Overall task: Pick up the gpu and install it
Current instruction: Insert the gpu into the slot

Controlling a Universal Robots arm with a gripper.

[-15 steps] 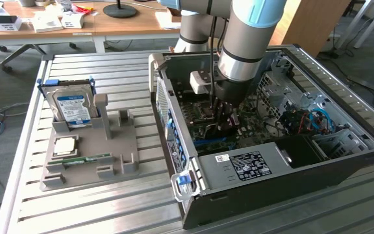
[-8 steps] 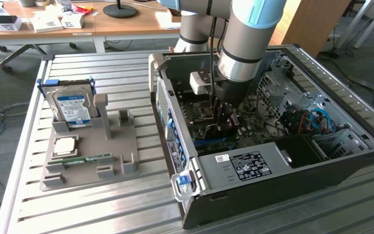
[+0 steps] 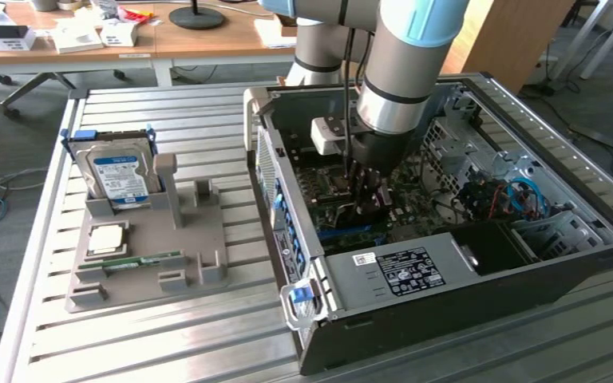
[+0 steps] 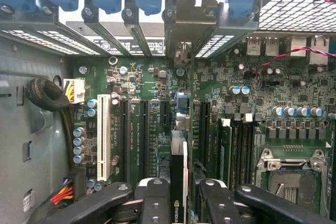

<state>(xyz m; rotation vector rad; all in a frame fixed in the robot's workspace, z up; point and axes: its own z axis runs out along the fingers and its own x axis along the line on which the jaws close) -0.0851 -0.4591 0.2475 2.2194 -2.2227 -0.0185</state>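
Slatted metal table [image 3: 179, 343], with office desks [image 3: 93, 48] behind it at twelve o'clock. I log the items from my console, from the exterior view's left to its right.

1. Grey fixture tray [image 3: 147, 275]: it sits at nine o'clock of the computer case and apart from it.
   - Hard drive [image 3: 120, 175]: silver with a blue-white label, it stands upright in a cradle at the tray's eleven o'clock.
   - Processor chip [image 3: 108, 239]: it lies flat at six o'clock of the drive.
   - Green memory stick [image 3: 141, 261]: it stands on its long edge just beside the chip, at its five o'clock.

2. Computer case [image 3: 445, 327]: it lies on the table with its side open.
   - Motherboard [image 4: 142, 82]: exposed.
   - Labelled power supply [image 3: 413, 271]: at the case's six o'clock.

3. Arm [image 3: 413, 56]: it comes down from twelve o'clock into the case.

4. Gripper [image 3: 365, 199]: it is inside the case over the motherboard and clamped on the gpu [image 4: 178, 182].
   - In the wrist view I see the card edge-on and upright, pinched between the black fingers [image 4: 156, 203].
   - The card stands over the black expansion slots, near a white slot [image 4: 103, 137].
   - I cannot tell whether its lower edge is seated in a slot.
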